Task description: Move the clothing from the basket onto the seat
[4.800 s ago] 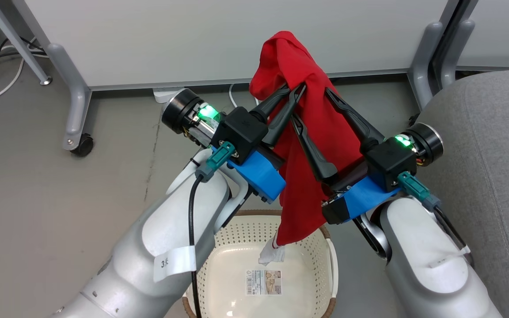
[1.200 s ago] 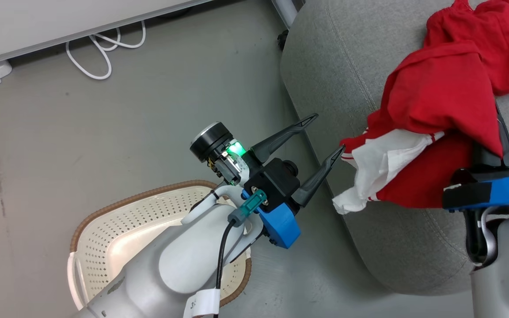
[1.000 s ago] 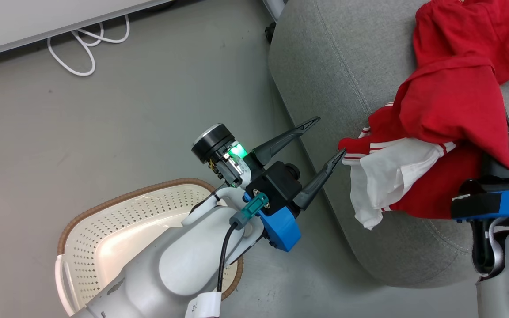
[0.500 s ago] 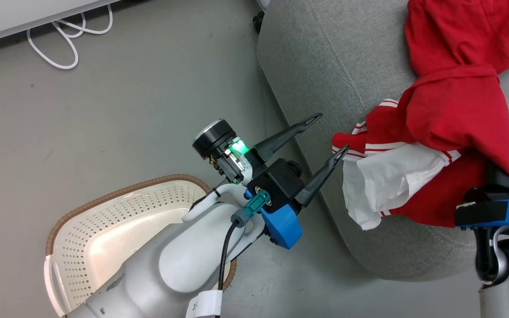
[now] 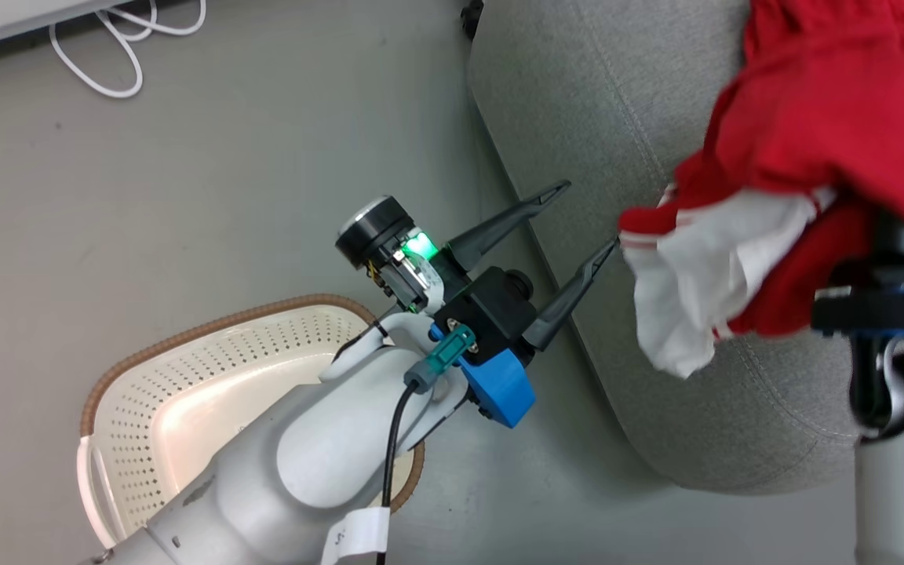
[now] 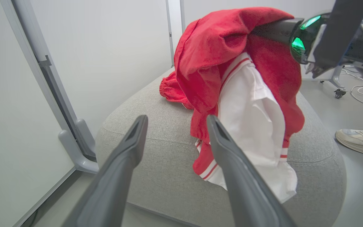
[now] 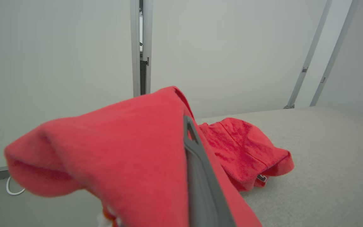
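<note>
**A:** Start with the head view. Who has the clothing?

**B:** The right gripper [image 5: 891, 243] does. It is clamped on the red bundle, its fingers buried in the cloth. The clothing [image 5: 805, 133] hangs over the seat [image 5: 577, 102] close to its floor-side edge, with the white part drooping lowest. The basket [image 5: 209, 369] sits on the floor well apart, under the left forearm.

**A:** And the left gripper?

**B:** The left gripper [image 5: 589, 216] is spread wide and holds nothing. One tip sits just beside the striped hem. I can't tell whether it touches.

**A:** What does the left wrist view show?

**B:** The garment lies ahead and to the right of the splayed fingers. Its long axis runs straight down from the right gripper, and the hem dangles in front of the cushion's side. A second red piece lies further back on the cushion.

**A:** And the right wrist view?

**B:** Red cloth is draped over the one grey finger I can see. The cushion top stretches ahead and to the right, with that other piece resting on it.

**A:** So what does the next move turn on?

**B:** In my judgement, on carrying the bundle further in over the cushion before letting go. Otherwise the white tail may slide off the edge. The right arm is the one placed to do it.
</note>
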